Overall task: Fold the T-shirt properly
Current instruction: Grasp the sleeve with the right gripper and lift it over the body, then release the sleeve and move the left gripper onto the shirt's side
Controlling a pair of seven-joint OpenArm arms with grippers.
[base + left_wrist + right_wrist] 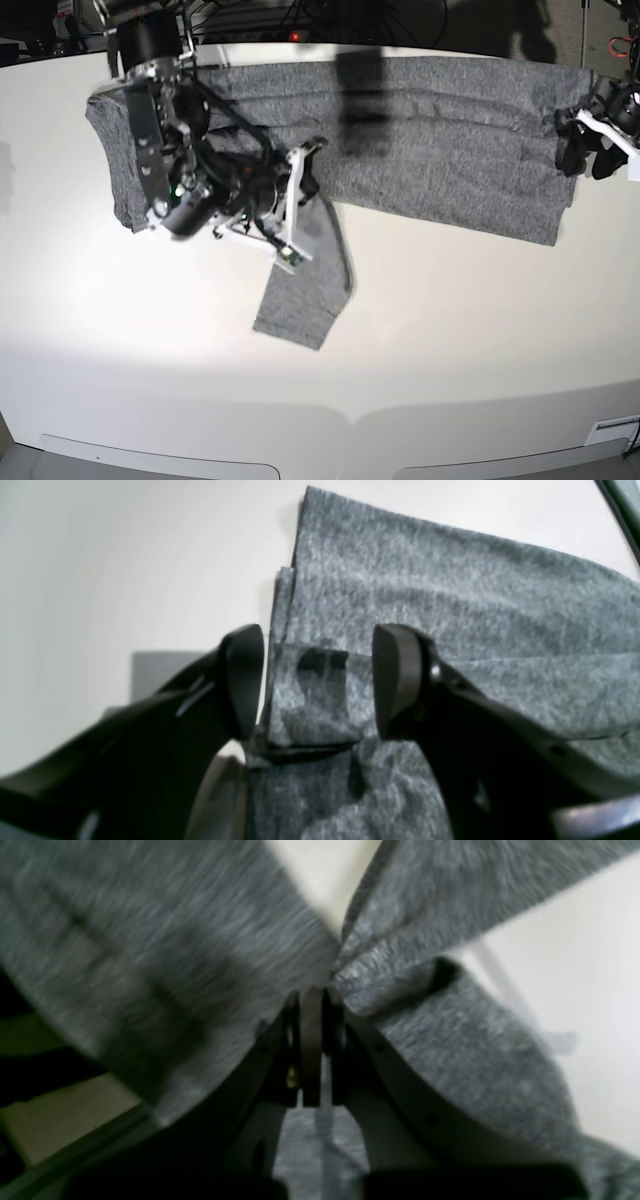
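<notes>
Folding a sleeve inward: right tool [312,1000] is pinching the T-shirt [440,130], left tool [317,680] is half open over its edge; next, lay the sleeve flat.

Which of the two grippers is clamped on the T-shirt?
The right gripper: its jaws are pinched shut on the T-shirt. The left gripper stands half open over the hem.

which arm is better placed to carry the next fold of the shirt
Probably the right. The right gripper is already shut on the T-shirt near its sleeve, while the left gripper stands open at the far edge, holding nothing.
</notes>
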